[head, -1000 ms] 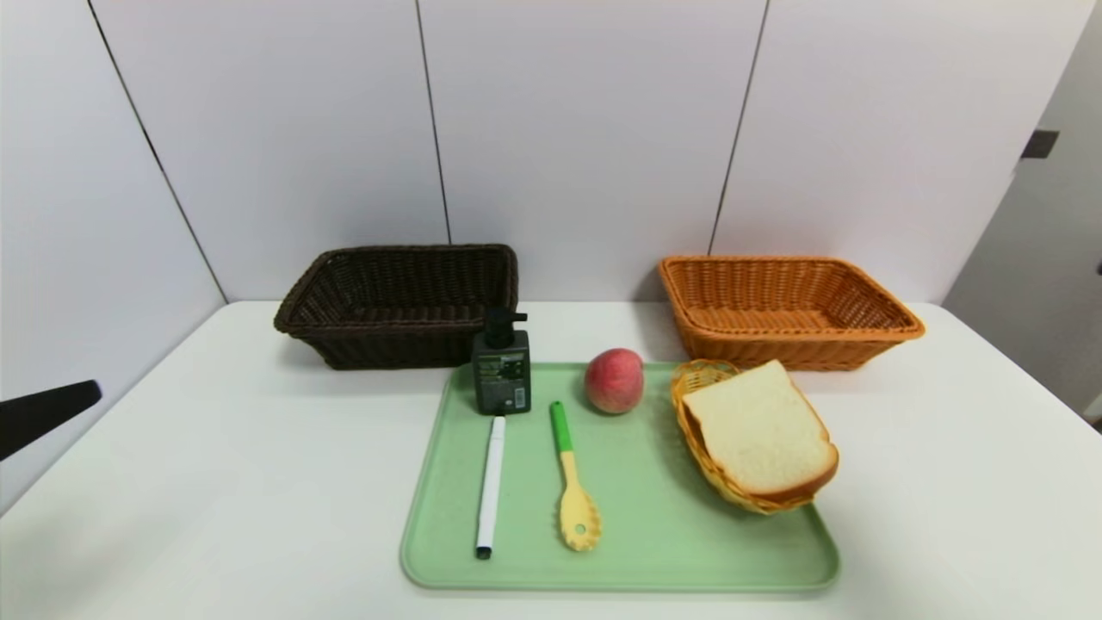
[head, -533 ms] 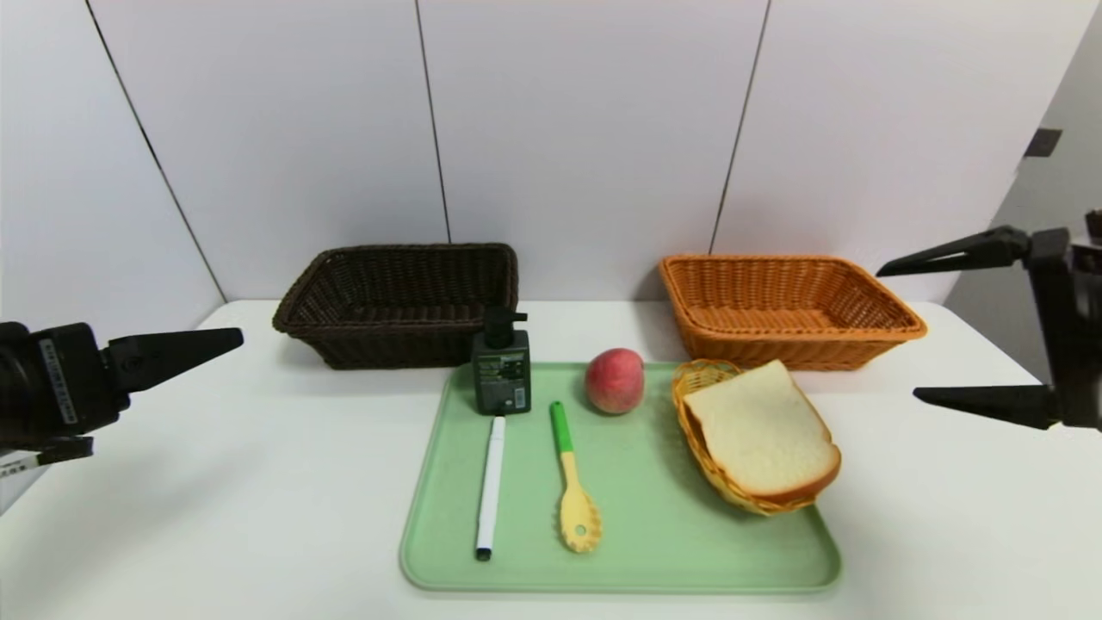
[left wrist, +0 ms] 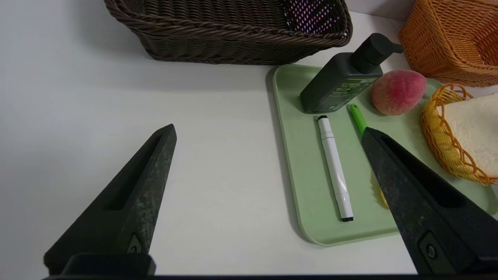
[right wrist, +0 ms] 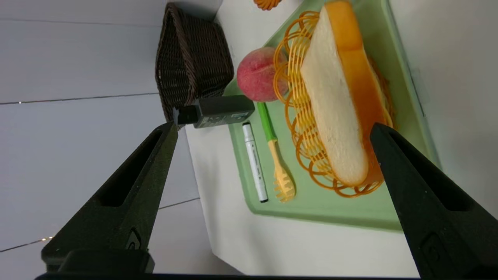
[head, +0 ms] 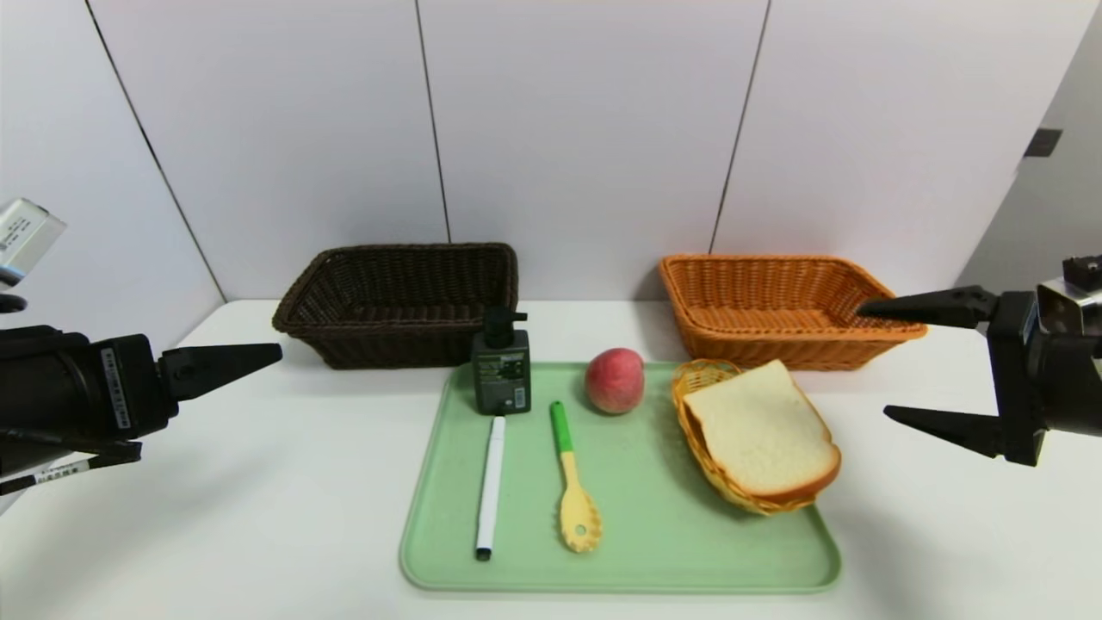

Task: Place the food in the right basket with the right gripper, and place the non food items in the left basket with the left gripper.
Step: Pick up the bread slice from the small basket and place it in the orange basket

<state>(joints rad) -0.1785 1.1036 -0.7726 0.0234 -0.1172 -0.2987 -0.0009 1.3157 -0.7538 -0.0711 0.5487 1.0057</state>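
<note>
A light green tray [head: 620,582] holds a dark green pump bottle [head: 501,370], a white marker pen [head: 491,486], a yellow spoon with a green handle [head: 572,491], a peach [head: 615,380] and a bread slice [head: 759,430]. The dark brown left basket [head: 400,306] and the orange right basket [head: 788,310] stand behind the tray. My left gripper [head: 267,353] hovers open over the table left of the tray, holding nothing. My right gripper [head: 874,362] hovers open to the right of the bread, fingers one above the other, also holding nothing. From the left wrist, the marker [left wrist: 334,167] lies between the spread fingers.
The bread leans in a small yellow woven basket [head: 699,379] on the tray's right side. White wall panels rise right behind the two big baskets. Bare white table [head: 284,482] lies on both sides of the tray.
Both arms have swung in from the sides. The left gripper has moved right toward the tray. The right gripper has dropped and come inward beside the bread. Both stay open.
</note>
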